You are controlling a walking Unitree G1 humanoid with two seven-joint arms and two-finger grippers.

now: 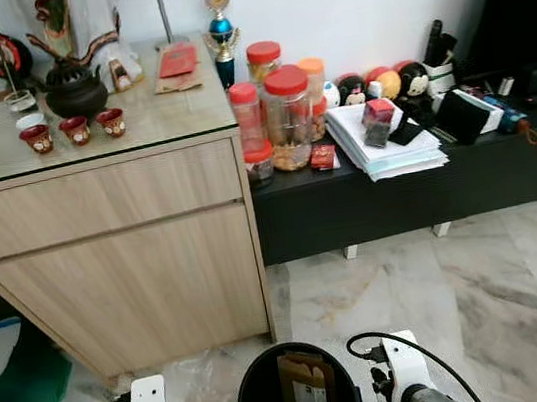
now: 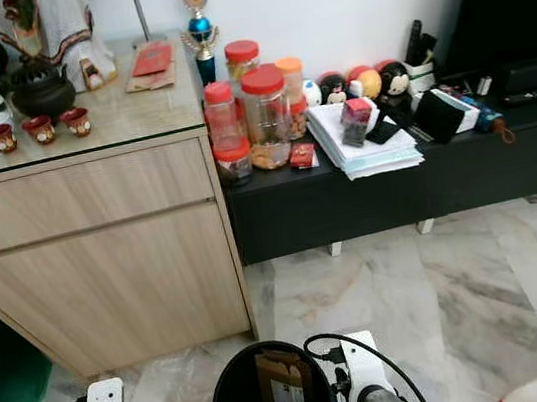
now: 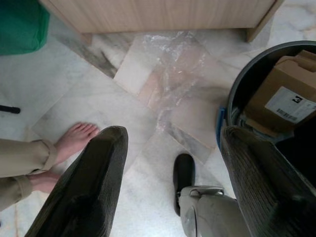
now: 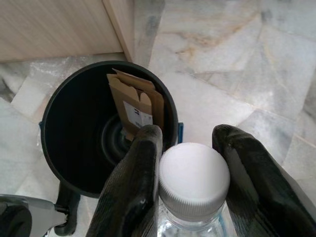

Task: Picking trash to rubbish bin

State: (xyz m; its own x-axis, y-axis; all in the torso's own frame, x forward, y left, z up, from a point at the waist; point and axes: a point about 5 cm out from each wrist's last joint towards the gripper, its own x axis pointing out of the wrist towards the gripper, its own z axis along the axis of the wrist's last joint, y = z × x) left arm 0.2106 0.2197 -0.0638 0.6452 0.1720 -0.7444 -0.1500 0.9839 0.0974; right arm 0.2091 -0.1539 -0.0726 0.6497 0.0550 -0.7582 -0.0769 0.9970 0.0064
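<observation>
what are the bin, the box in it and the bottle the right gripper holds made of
Bin: probably black plastic, smooth with a dull sheen.
Box: brown cardboard, matte, folded flaps and a label.
Bottle: clear plastic by its look, white ribbed cap, between the right gripper fingers.

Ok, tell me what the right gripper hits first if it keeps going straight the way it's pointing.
Probably the marble floor just beside the black bin. The right gripper, shut on a bottle, points slightly past the bin's rim, though depth is uncertain.

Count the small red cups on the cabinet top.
3, in a row near the front edge of the cabinet, before the dark teapot: left, middle, right. None seems hidden.
</observation>
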